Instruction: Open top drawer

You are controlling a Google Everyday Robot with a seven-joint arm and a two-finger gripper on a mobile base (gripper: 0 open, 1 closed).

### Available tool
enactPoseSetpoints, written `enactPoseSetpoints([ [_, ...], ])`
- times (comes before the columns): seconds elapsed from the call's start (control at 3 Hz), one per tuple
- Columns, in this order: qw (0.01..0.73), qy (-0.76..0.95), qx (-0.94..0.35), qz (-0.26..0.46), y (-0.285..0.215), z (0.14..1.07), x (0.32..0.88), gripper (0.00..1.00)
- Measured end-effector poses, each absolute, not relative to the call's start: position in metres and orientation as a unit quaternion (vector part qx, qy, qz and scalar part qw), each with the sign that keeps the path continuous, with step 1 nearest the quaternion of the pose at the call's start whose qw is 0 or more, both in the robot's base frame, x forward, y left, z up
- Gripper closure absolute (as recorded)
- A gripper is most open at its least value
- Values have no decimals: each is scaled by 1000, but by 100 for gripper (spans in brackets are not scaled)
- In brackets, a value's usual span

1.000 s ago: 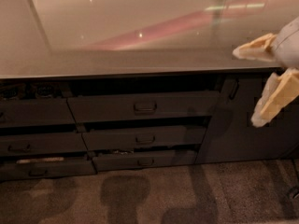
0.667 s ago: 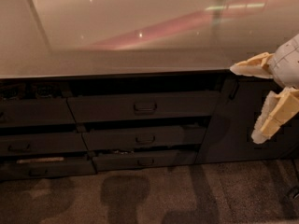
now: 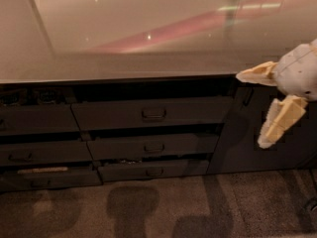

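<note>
The top drawer [image 3: 148, 113] is the widest dark grey front under the counter, with a small loop handle [image 3: 154, 114] at its centre. It stands pulled out a little, with a dark gap above it. My gripper [image 3: 252, 108] is at the right edge of the view, level with the drawer and well to the right of its handle. Its two cream fingers [image 3: 277, 123] are spread apart with nothing between them.
A glossy grey countertop [image 3: 138, 38] runs across the top. Below the top drawer are two narrower drawers [image 3: 153, 147], each slightly ajar. More drawers [image 3: 39, 118] stand at the left. A dark cabinet door [image 3: 247, 138] is behind the gripper. Grey carpet [image 3: 158, 207] covers the floor.
The gripper has moved a little to the left and down, toward the drawers. The drawers have not moved.
</note>
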State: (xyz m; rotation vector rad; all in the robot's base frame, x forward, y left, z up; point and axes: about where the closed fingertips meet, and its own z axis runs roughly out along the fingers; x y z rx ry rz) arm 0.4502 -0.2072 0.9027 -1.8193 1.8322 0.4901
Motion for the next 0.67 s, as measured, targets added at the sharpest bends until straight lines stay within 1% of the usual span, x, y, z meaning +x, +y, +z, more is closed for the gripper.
enactPoseSetpoints([
  [0.33,251,665,-671,209,-228,842,506,0],
  [0.67,252,666,-670,211,-228,839,509,0],
])
